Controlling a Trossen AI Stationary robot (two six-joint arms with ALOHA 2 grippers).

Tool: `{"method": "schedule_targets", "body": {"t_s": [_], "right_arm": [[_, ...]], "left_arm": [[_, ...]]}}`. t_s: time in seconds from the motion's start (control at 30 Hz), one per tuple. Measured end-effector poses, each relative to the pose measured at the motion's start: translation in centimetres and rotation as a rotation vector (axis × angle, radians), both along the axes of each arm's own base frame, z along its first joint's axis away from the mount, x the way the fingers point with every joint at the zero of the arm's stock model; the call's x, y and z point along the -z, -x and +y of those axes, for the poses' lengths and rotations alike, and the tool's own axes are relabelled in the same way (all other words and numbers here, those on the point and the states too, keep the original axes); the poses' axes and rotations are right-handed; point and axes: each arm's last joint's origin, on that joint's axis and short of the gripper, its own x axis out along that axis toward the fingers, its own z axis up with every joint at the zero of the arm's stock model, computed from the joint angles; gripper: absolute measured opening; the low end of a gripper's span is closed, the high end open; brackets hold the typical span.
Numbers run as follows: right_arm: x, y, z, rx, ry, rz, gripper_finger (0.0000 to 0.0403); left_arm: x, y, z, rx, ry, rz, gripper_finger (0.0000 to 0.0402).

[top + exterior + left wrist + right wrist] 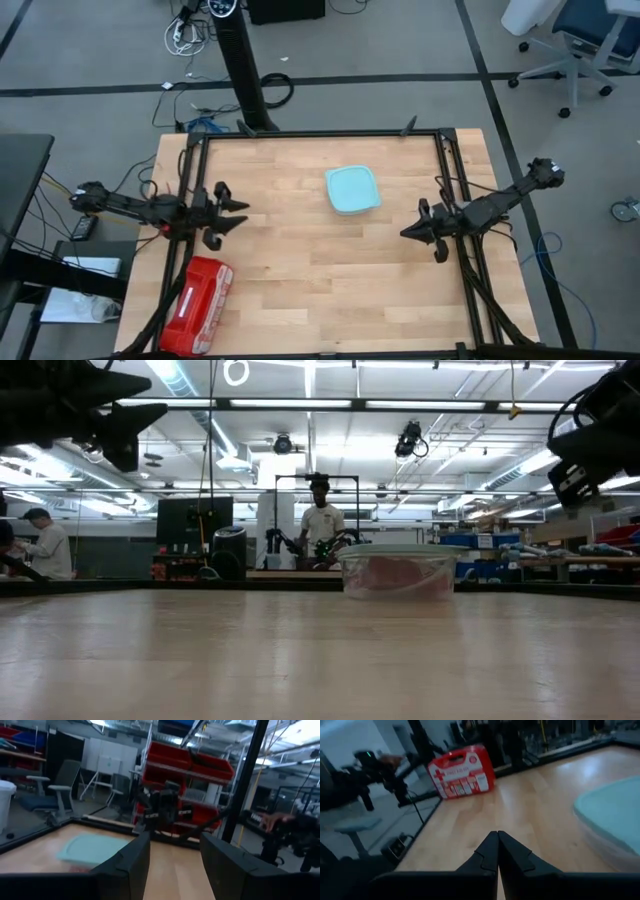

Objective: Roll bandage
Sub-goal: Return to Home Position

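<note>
Left claw (241, 215) hangs spread at the left edge of the desk (320, 290). The bandage (395, 575), a pink blur inside the lidded tub (352, 190) mid-desk, is likely soft and light; pinch across its middle. Right claw (405, 234) is pressed together.

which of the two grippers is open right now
The left gripper, over the table's left side: its fingers stand apart, while those of the right gripper are pressed together.
</note>
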Motion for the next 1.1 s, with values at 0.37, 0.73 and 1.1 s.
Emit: {"method": "schedule_targets", "body": {"t_s": [0.37, 0.73, 1.1], "right_arm": [[-1.4, 0.6, -1.6, 0.123, -0.079, -0.161, 0.0006], [-1.4, 0.2, -3.8, 0.353, -0.059, -0.172, 0.0006], [-1.4, 0.3, -5.4, 0.514, -0.046, -0.18, 0.0008]], "left_arm": [[-0.8, 0.9, 0.2, 0.0, 0.026, -0.104, 0.0177], [-1.4, 1.6, 1.0, -0.066, 0.04, -0.183, 0.0177], [-1.4, 1.5, 1.3, -0.097, 0.036, -0.178, 0.0177]]}}
